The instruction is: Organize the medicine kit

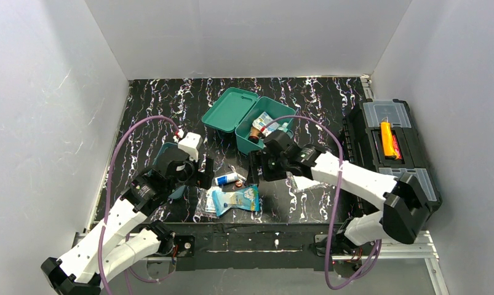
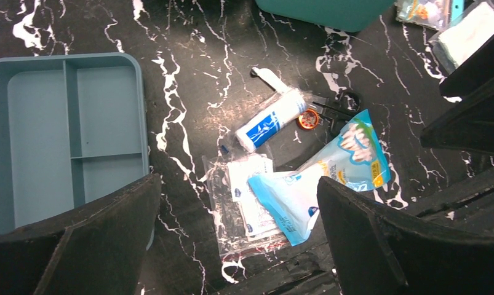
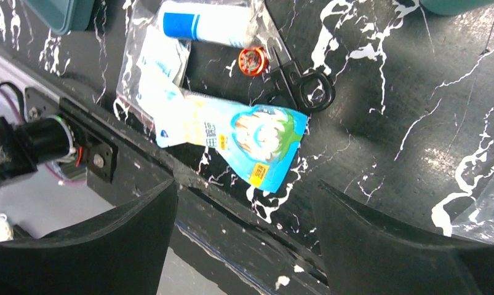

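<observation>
Several packets (image 1: 267, 123) inside open medicine kit (image 1: 227, 112)

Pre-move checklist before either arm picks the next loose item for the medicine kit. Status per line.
1. Left end effector open and empty: ok.
2. Right end effector open and empty: ok.
3. Medicine kit lid open: ok.
4. Inner tray seated in the kit: not ok, it lies outside, empty.
5. Blue pouch reachable from above: ok, it lies on top of the clear bag.
6. Room left in the kit: cannot tell, some items are already inside.
</observation>
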